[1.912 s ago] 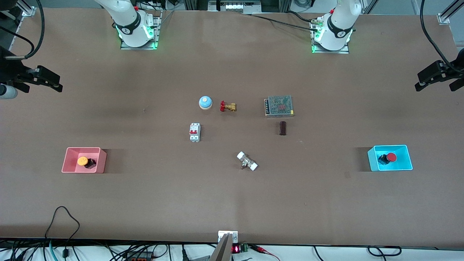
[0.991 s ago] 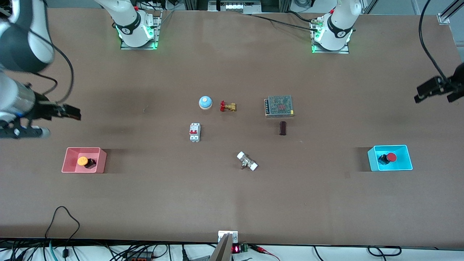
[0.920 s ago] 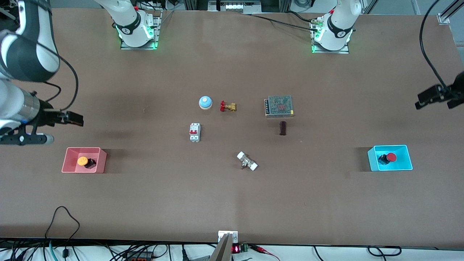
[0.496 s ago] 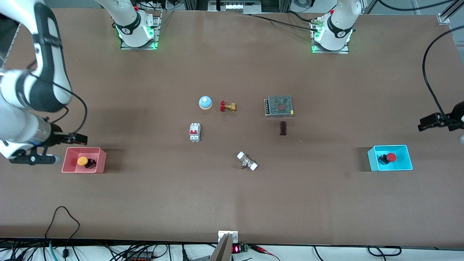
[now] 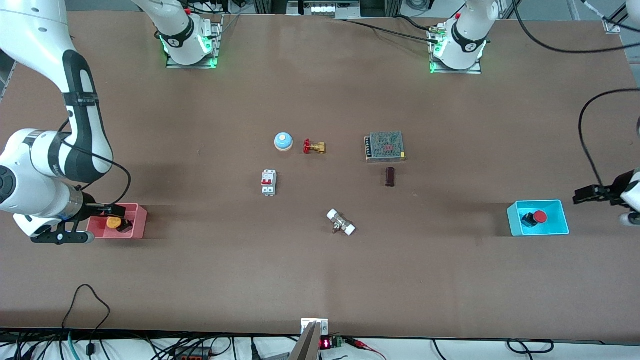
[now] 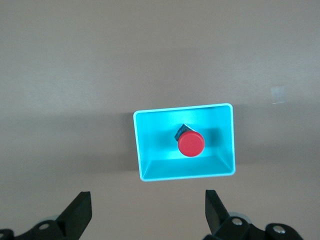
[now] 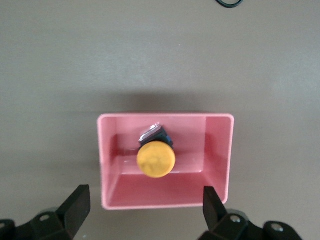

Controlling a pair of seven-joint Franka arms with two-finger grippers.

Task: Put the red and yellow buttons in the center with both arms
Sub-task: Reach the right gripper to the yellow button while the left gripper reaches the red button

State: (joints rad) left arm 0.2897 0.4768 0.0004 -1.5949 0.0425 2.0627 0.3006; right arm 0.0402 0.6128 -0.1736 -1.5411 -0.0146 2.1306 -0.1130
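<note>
The yellow button (image 5: 114, 222) lies in the pink bin (image 5: 140, 223) at the right arm's end of the table; it also shows in the right wrist view (image 7: 156, 158). My right gripper (image 5: 111, 208) hangs open over that bin, its fingertips (image 7: 78, 201) closer together than the bin (image 7: 220, 150) is wide. The red button (image 5: 539, 216) lies in the cyan bin (image 5: 512, 216) at the left arm's end; it also shows in the left wrist view (image 6: 190, 144). My left gripper (image 5: 584, 195) is open and empty over the table beside the cyan bin (image 6: 140, 145).
Mid-table stand a blue dome bell (image 5: 283, 141), a brass valve with red handwheel (image 5: 314, 147), a white breaker with red switches (image 5: 269, 182), a meshed metal box (image 5: 384, 146), a dark cylinder (image 5: 390, 176) and a white-capped fitting (image 5: 341, 223).
Both arms have swung in from the table's ends and come down: the right gripper now hangs over the pink bin, the left gripper beside the cyan bin. The buttons have not moved.
</note>
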